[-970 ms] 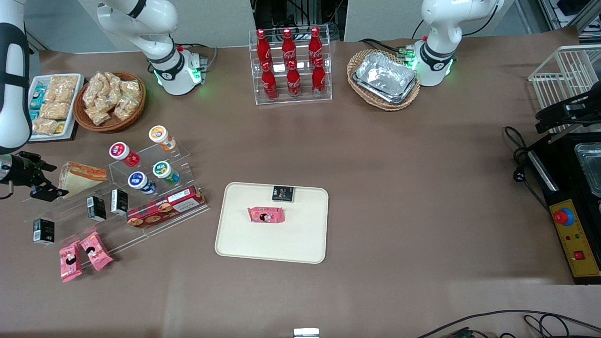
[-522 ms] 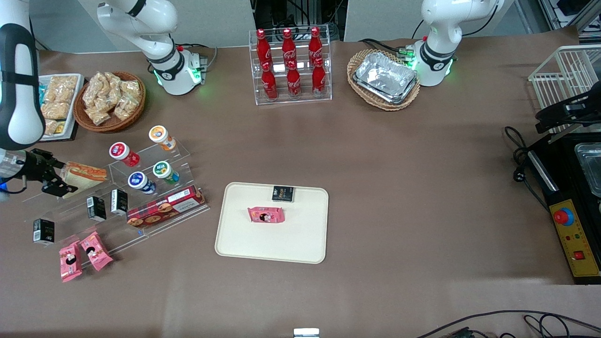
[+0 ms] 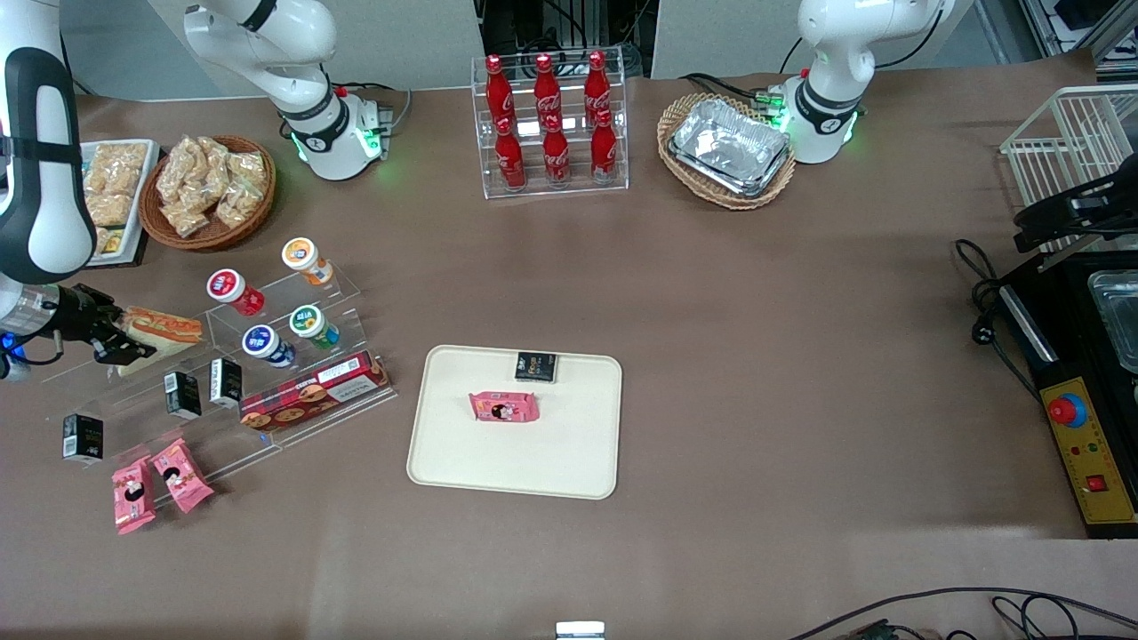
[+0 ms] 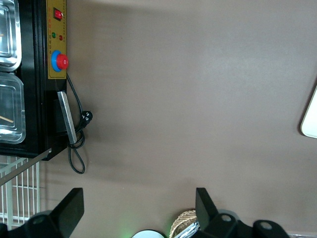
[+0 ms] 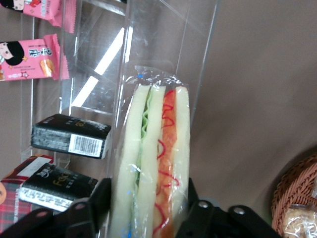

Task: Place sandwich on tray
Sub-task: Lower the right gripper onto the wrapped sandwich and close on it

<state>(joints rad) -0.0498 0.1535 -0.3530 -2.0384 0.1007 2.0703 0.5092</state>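
Clear plastic wraps the sandwich (image 3: 164, 329), a wedge of pale bread with an orange-red filling edge, which lies on the upper step of a transparent acrylic display stand (image 3: 222, 373) toward the working arm's end of the worktop (image 3: 756, 356). The gripper (image 3: 114, 340) sits at the sandwich's end, and in the right wrist view its two black fingers (image 5: 94, 208) stand on either side of the sandwich (image 5: 151, 163), right against the wrap; the jaws reach around the wedge, but whether they already clench it I cannot tell. That close view shows white bread, green lettuce and a red squiggle of sauce under the film. On the same stand are four small round tubs (image 3: 267, 298) with coloured lids, small black cartons (image 3: 182, 394), a long red biscuit box (image 3: 313, 391), and two pink snack packets (image 3: 160, 480) at its lowest step, nearest the front camera. The cream-coloured tray (image 3: 462, 462) lies flat near the middle of the worktop, well apart from the sandwich, and carries a pink packet (image 3: 504, 406) and a small black box (image 3: 535, 365) at its rim. Farther from the front camera than the stand are a wicker basket of snack bags (image 3: 209, 188) and a rack of red bottles (image 3: 549, 120).
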